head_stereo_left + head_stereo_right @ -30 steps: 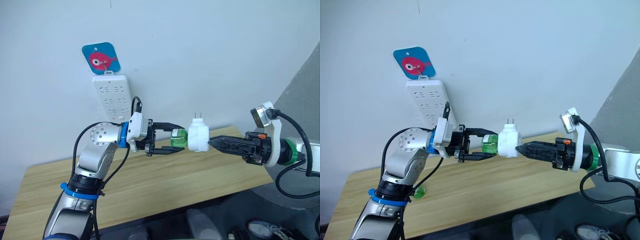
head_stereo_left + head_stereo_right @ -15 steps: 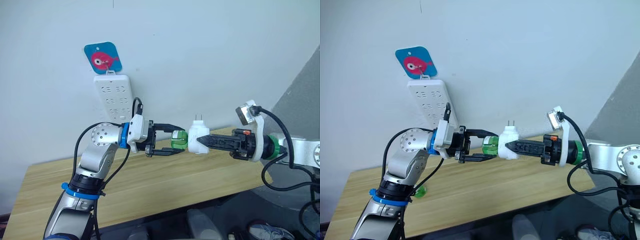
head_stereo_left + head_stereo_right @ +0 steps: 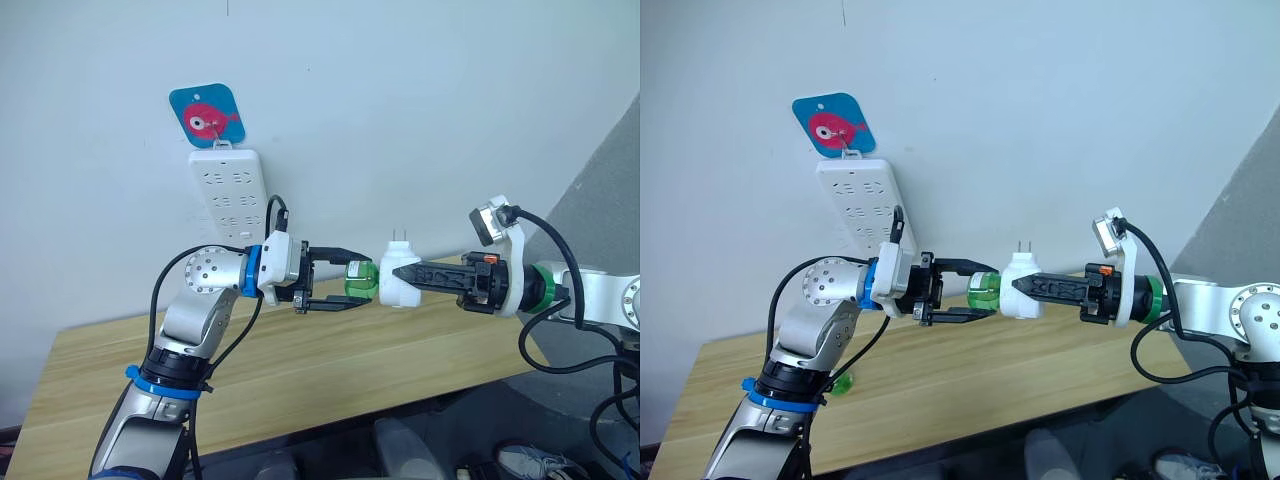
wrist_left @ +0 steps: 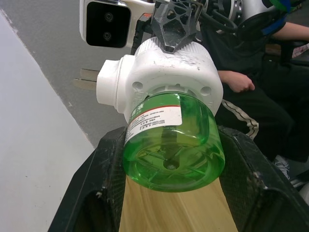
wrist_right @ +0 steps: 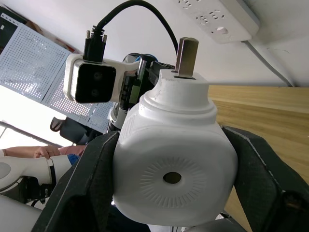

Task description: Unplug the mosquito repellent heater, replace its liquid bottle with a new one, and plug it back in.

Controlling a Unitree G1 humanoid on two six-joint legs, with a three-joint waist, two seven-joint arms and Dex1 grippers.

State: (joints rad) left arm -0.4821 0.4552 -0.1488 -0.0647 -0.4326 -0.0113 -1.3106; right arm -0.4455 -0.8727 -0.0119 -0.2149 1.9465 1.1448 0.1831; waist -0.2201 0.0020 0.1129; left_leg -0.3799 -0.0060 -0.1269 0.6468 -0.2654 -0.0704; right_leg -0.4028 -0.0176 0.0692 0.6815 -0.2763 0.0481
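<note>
Near the middle of the left eye view, held in the air above the wooden desk, the white mosquito repellent heater sits between the two arms with its two plug prongs pointing up. The right gripper, reaching in from the right side of the frame, is clamped on the heater's white body; in the right wrist view its black fingers press against both sides of the rounded housing. A green liquid bottle is seated in the heater's socket and sticks out sideways toward the left of the frame. The left gripper, coming from the left, has its fingers spread around the bottle, one above and one below; in the left wrist view they flank the green base closely, but whether they press on it cannot be told. In the upper left of the frame a white power strip hangs on the wall under a blue tag with a red fish. In the right eye view a second green bottle lies on the desk at lower left, partly behind the left arm. A seated person shows in the left wrist view behind the heater.
</note>
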